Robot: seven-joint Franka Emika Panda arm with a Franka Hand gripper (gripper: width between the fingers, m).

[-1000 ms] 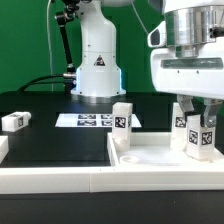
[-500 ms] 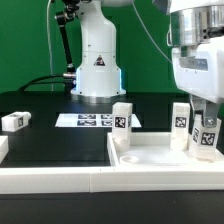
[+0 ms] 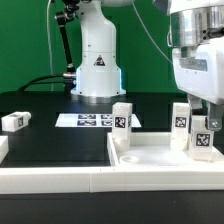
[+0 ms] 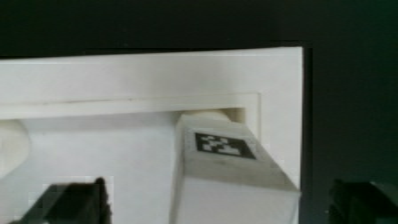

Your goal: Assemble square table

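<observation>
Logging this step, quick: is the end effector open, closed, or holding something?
End effector: open, with its fingers on either side of a table leg. Gaps show on both sides, so it is not gripping.

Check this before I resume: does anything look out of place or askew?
One leg lies on its side at the exterior view's left, apart from the tray-like top where three others stand. Nothing looks damaged.

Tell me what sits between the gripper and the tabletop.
A leg. The wrist view shows it upright in the tabletop's corner, between the fingers of the open gripper, touching neither.
</observation>
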